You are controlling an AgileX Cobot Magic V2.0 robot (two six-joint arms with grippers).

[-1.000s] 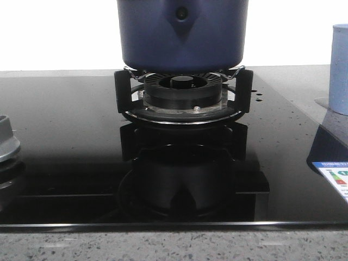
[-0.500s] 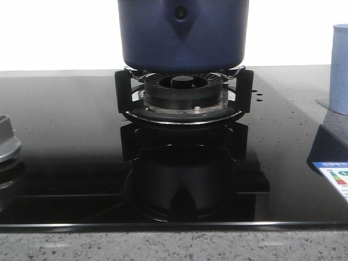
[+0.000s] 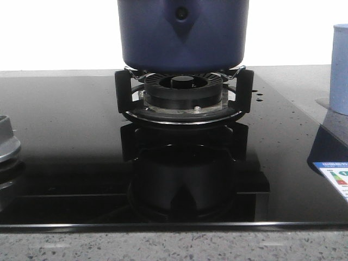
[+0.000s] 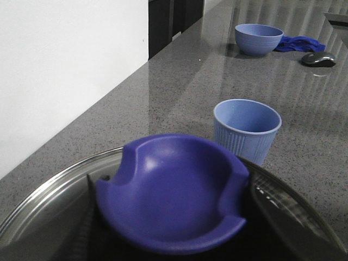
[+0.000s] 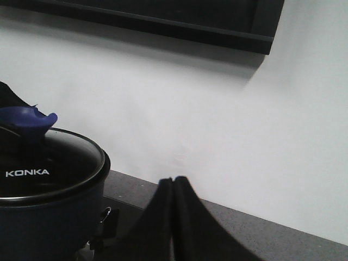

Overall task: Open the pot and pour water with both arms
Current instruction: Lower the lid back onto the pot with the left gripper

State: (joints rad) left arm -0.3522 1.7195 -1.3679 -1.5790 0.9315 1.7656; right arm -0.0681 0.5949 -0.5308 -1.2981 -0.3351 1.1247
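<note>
The dark navy-blue round metal pot stands upright at top centre of the front view on the black burner grate, bracket tip pointing down (lid on). The right gripper is pressed closed; the left gripper's jaws can't be judged.

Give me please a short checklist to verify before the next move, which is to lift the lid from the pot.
1. Pot rests on the burner support: ok.
2. Lid on the pot, not yet lifted: ok.
3. Left tool near the lid knob: ok, the knob fills the left wrist view; whether it grips it: cannot tell.
4. Right tool shut, holding nothing, beside the pot: ok.
5. Pale blue cup stands upright, apart from the pot: ok.
6. Water inside the pot: cannot tell.
</note>
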